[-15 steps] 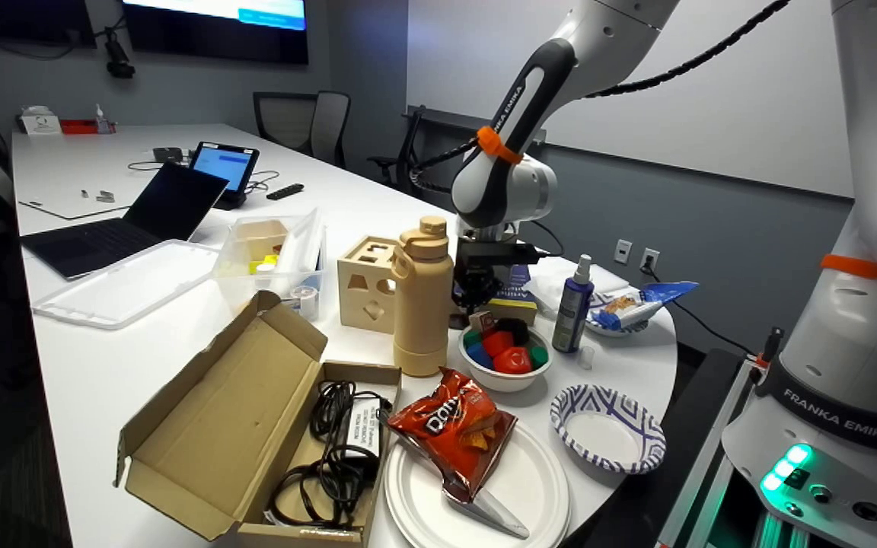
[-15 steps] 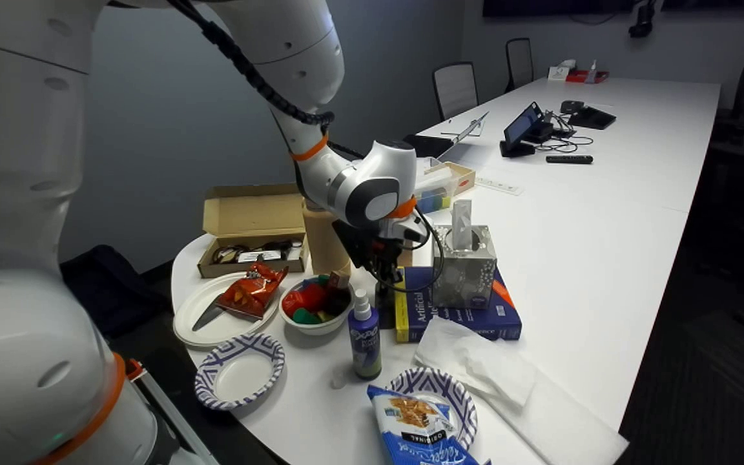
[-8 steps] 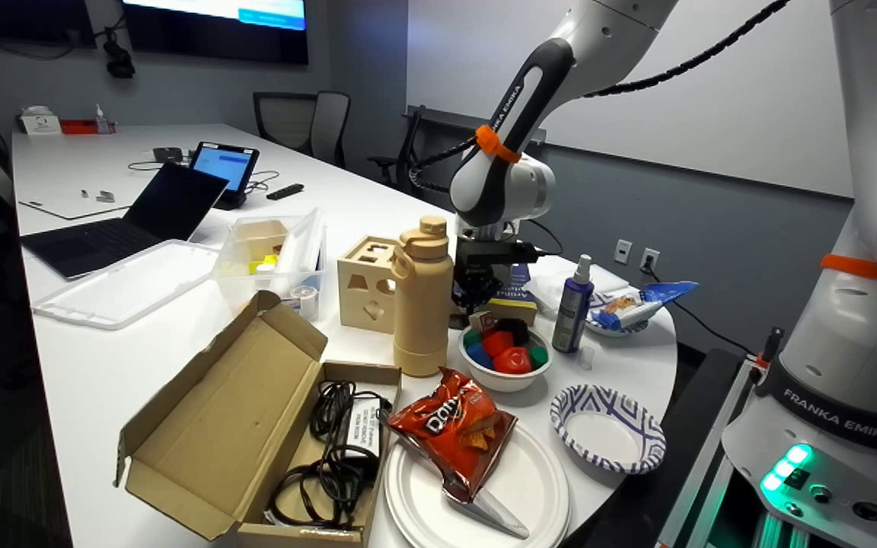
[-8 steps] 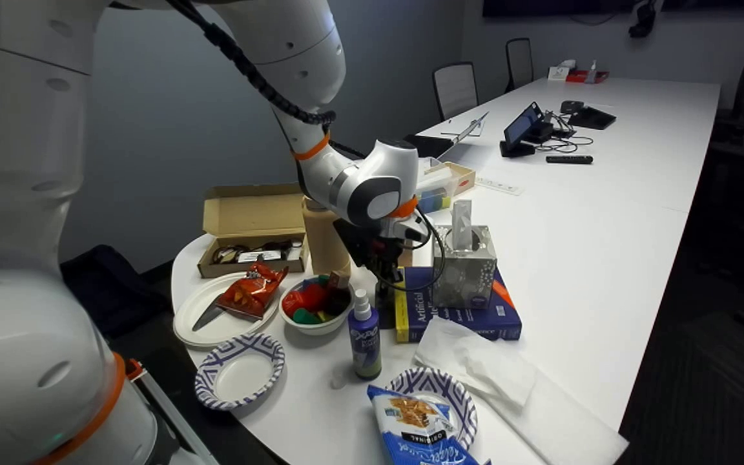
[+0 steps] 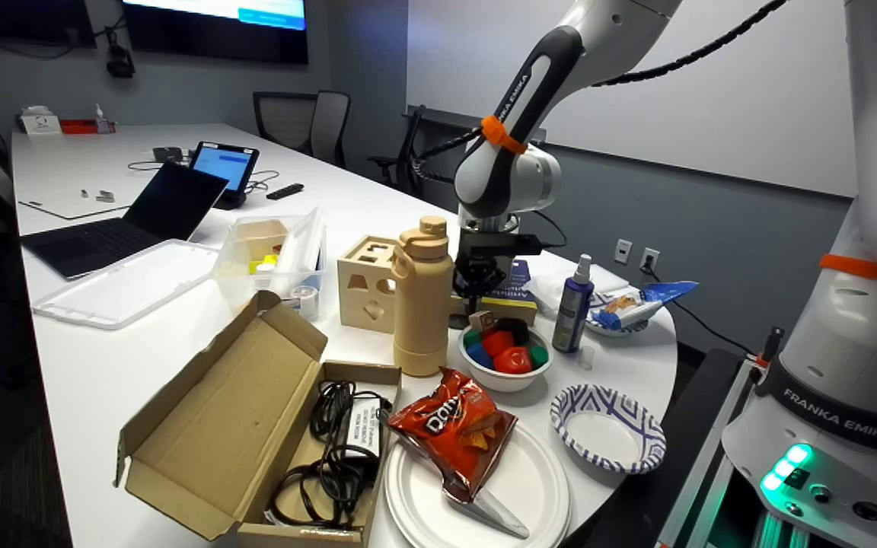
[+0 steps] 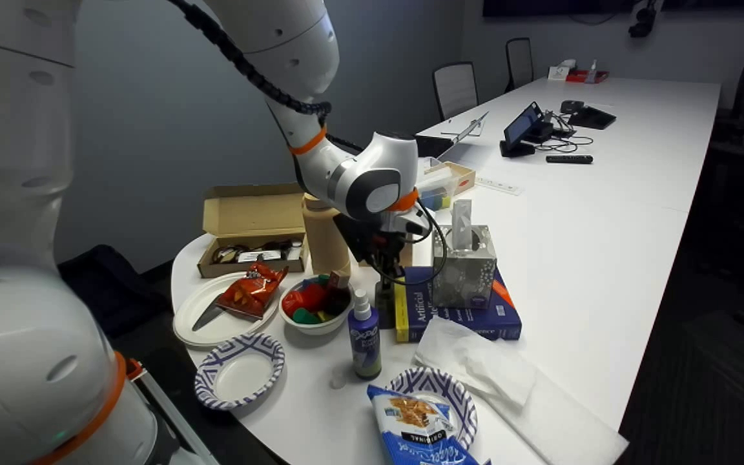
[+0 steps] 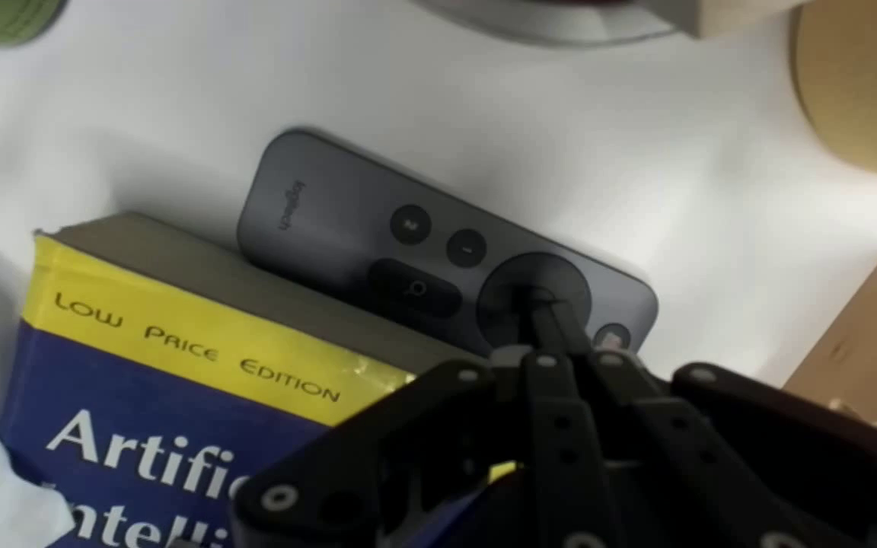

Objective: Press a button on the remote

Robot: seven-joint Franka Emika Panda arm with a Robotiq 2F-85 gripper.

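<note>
The gripper (image 7: 556, 323) has risen slightly, the arm (image 5: 501, 183) above it too. Just beside it, more of the book's yellow edge (image 5: 511, 309) shows.

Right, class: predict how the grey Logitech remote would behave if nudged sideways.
The remote lies flat, so it probably wouldn't roll or tip. It looks straight and hard, so it would likely stay stiff. It might slide on the smooth-looking table, though the thick book alongside could block it on that side.
</note>
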